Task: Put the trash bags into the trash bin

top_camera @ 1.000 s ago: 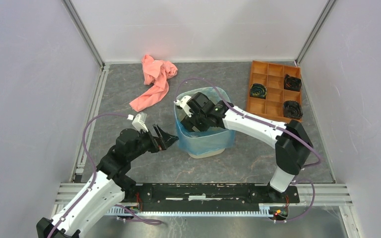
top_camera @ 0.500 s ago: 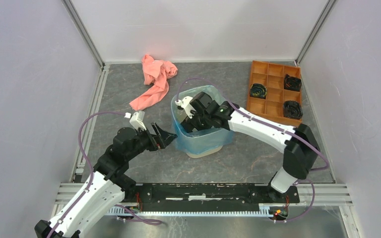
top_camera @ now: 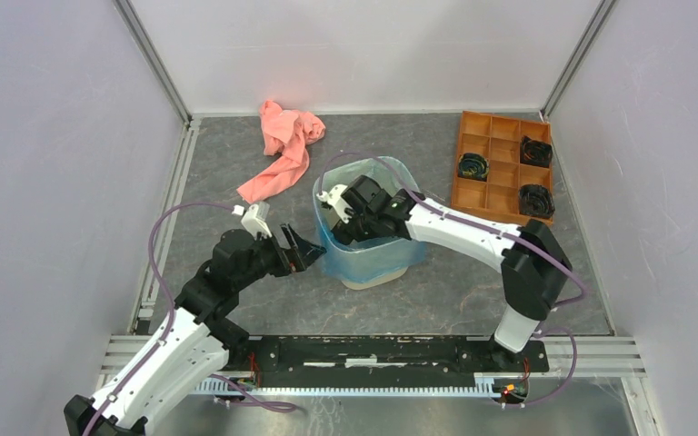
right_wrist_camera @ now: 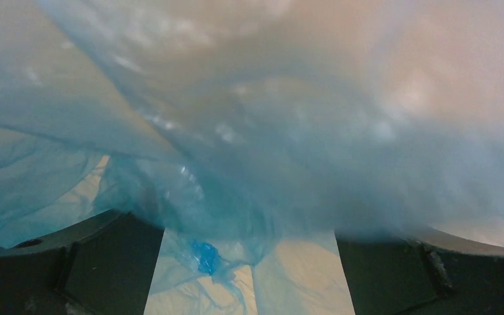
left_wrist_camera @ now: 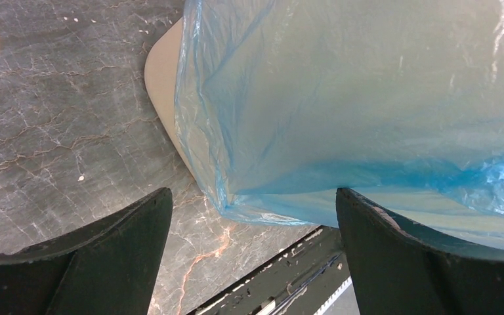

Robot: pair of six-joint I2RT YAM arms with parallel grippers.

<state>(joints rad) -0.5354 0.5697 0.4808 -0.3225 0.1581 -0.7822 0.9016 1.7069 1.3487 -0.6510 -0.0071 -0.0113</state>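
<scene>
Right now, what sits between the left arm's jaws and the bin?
Just the blue bag, draped over the bin's outer wall, seen in the left wrist view.

bag (left_wrist_camera: 367,98): thin translucent blue plastic, crinkled, glossy | bin (left_wrist_camera: 164,72): cream plastic, smooth, matt | table (left_wrist_camera: 52,98): grey marbled stone look, matt | cloth (top_camera: 284,145): pink soft fabric, rumpled | tray (top_camera: 475,127): orange plastic, matt | left gripper (left_wrist_camera: 252,197) fingers (left_wrist_camera: 105,256): black matt plastic, slightly rough | side rail (top_camera: 171,204): bare metal, dull sheen
</scene>
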